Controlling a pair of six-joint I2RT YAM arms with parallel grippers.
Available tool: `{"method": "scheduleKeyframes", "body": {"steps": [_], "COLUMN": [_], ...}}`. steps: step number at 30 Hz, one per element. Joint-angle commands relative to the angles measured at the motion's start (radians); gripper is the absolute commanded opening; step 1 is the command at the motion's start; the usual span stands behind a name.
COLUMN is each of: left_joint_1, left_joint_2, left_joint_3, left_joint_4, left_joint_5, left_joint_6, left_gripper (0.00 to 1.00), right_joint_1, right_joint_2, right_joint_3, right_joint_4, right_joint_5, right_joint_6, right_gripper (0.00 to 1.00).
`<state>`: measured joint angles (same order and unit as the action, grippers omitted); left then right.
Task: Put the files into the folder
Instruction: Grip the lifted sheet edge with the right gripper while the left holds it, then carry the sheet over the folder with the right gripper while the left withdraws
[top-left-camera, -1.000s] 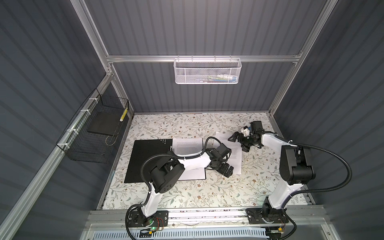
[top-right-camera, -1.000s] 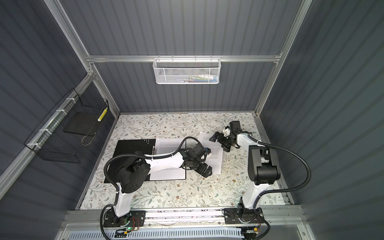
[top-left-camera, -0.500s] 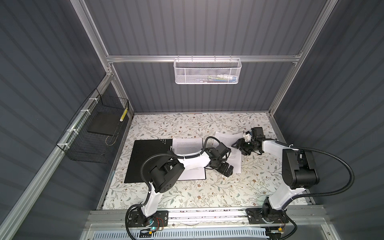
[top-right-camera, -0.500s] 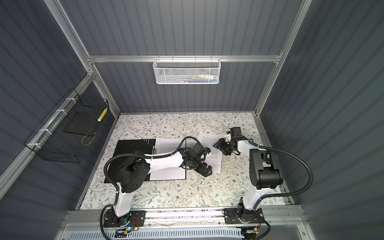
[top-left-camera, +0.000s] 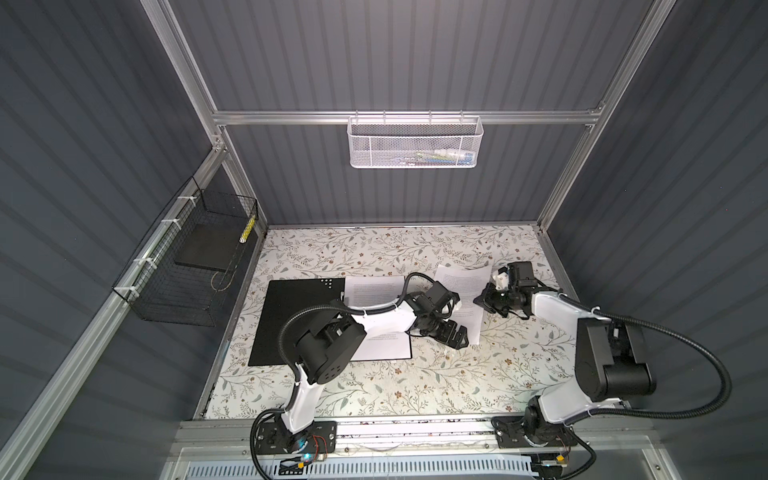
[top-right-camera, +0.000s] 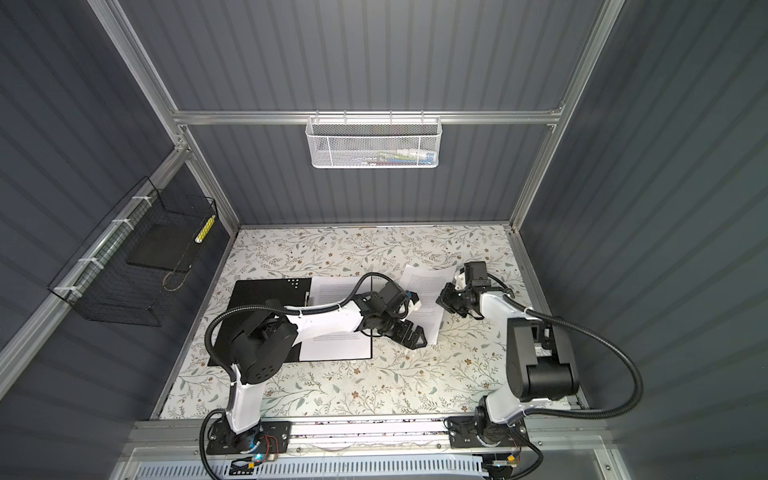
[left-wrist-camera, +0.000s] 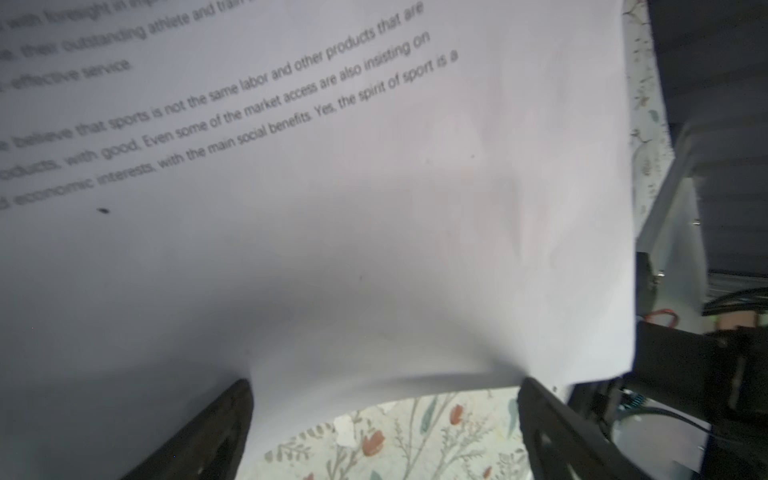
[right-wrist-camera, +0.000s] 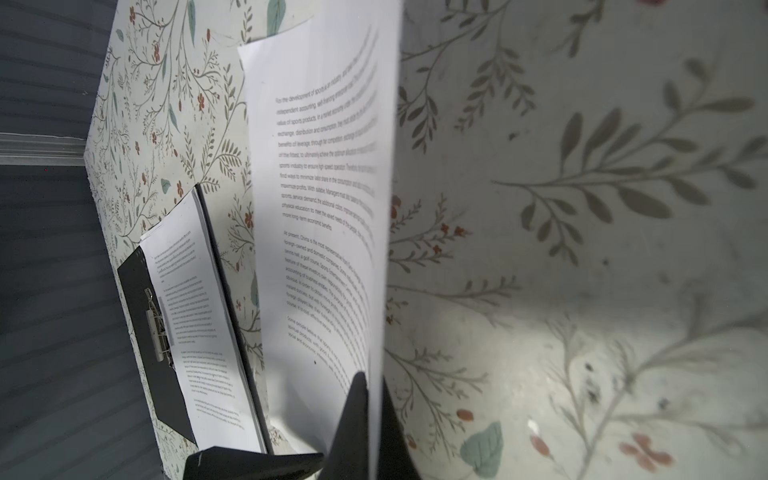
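The folder (top-left-camera: 299, 320) (top-right-camera: 266, 299) lies open on the table with its black inside up and a stack of printed white files (top-left-camera: 374, 291) on its right half. One loose file sheet (top-left-camera: 461, 282) (top-right-camera: 428, 282) lies to the right of it, curled up along its right side. My right gripper (top-left-camera: 484, 301) (right-wrist-camera: 372, 399) is shut on that sheet's right edge (right-wrist-camera: 324, 208). My left gripper (top-left-camera: 451, 334) (left-wrist-camera: 384, 386) stands open at the sheet's near corner, and the paper (left-wrist-camera: 374, 208) lies beneath its fingers (left-wrist-camera: 237, 403). The right wrist view shows the folder (right-wrist-camera: 141, 299) with its metal clip (right-wrist-camera: 156, 328).
A white mesh basket (top-left-camera: 415, 143) hangs on the back wall. A black wire basket (top-left-camera: 187, 266) holding a dark slab hangs on the left wall. The floral table (top-left-camera: 374, 382) is bounded by aluminium frame posts and grey walls.
My right gripper has come down and in to the loose sheet's right edge and closed on it, lifting that edge. The left gripper has stayed open in place.
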<state>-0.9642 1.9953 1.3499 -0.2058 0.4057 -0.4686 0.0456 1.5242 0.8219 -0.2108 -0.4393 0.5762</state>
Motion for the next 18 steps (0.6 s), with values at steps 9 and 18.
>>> {"method": "scheduleKeyframes", "body": {"steps": [9, 18], "left_joint_1": [0.004, 0.003], "left_joint_2": [-0.478, -0.799], "left_joint_3": [-0.265, -0.364], "left_joint_4": [0.404, 0.022], "left_joint_5": [-0.156, -0.509], "left_joint_6": [-0.095, 0.114], "left_gripper": [1.00, 1.00], "right_joint_1": [-0.003, 0.052], "right_joint_2": [-0.312, -0.426], "right_joint_3": [-0.042, 0.037], "right_joint_4": [-0.197, -0.315], "right_joint_5": [0.087, 0.175], "right_joint_6": [-0.032, -0.039], "right_gripper": [0.00, 0.00]}}
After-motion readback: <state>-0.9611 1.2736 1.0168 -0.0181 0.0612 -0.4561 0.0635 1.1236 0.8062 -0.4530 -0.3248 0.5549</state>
